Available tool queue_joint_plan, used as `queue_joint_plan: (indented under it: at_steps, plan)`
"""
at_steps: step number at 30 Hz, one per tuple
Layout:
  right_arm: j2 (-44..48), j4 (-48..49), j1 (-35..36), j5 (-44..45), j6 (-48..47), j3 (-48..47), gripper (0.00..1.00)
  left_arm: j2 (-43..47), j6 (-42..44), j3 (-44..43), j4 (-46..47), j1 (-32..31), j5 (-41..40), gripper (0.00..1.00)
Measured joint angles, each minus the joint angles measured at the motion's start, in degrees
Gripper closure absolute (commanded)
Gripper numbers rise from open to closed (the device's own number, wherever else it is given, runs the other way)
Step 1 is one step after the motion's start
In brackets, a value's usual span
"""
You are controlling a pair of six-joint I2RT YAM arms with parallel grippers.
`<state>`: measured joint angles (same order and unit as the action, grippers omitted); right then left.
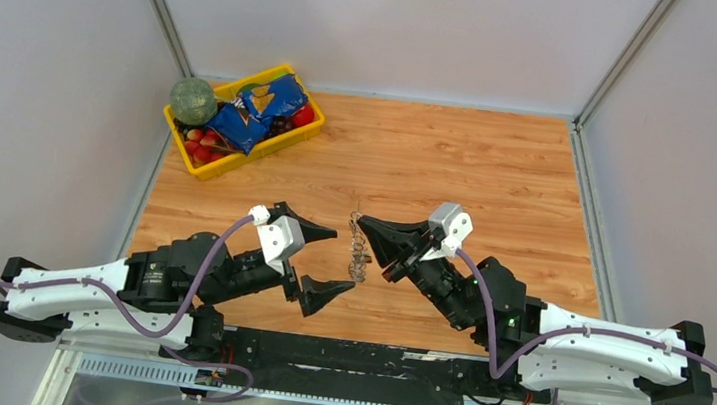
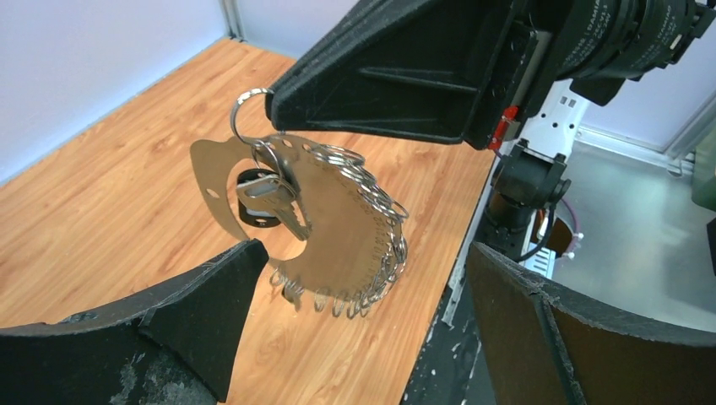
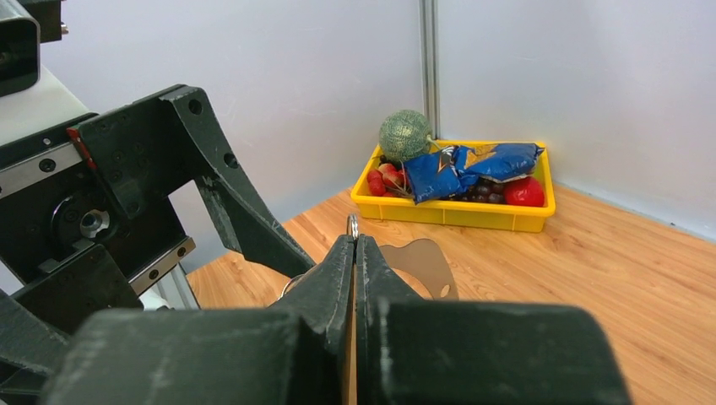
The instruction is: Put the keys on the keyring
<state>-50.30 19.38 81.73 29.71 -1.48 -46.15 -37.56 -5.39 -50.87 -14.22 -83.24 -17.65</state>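
The keyring (image 1: 358,255) is a shiny, flat, crescent-shaped plate with several small split rings along its curved edge. It hangs in the air over the table's near middle. My right gripper (image 1: 362,225) is shut on the small top ring (image 3: 353,225). The left wrist view shows the plate (image 2: 338,228) and one key with a black head (image 2: 256,211) hanging at its left side. My left gripper (image 1: 328,260) is open and empty. Its fingers (image 2: 186,321) straddle the plate's lower edge without touching it. Part of the plate (image 3: 422,257) shows behind the right gripper's jaws.
A yellow tray (image 1: 200,164) at the back left holds a green ball (image 1: 192,100), a blue bag (image 1: 262,107) and red fruit. Grey walls enclose the wooden table. A black rail (image 1: 348,357) runs along the near edge.
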Motion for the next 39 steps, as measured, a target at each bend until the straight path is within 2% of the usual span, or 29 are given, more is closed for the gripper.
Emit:
queue_joint_plan:
  at_steps: [19,31,33,35,37,38,39]
  plan:
    - [-3.91,1.51,1.01,3.41,2.93,-0.63,1.0,-1.07,0.79,0.52,2.05,0.0,-4.9,0.0]
    - [-5.11,3.5,4.13,5.14,2.89,-4.02,1.0,2.82,0.74,1.9,1.62,0.0,-7.58,0.0]
    - [-5.81,4.04,5.03,5.44,2.8,-4.52,1.0,2.93,0.76,2.01,1.64,0.0,-7.8,0.03]
    - [-6.38,4.13,5.84,5.86,2.6,-4.83,1.0,2.86,0.79,2.1,1.6,0.0,-7.78,0.1]
    - [-6.84,4.22,6.49,6.08,2.45,-5.03,1.0,2.8,0.87,2.1,1.6,0.0,-7.72,0.22]
    - [-7.04,4.28,6.86,6.27,2.43,-5.07,1.0,2.78,0.9,2.1,1.6,0.0,-7.61,0.32]
    - [-7.15,4.26,7.13,6.32,2.43,-5.14,1.0,2.75,1.11,2.1,1.57,0.0,-7.48,0.36]
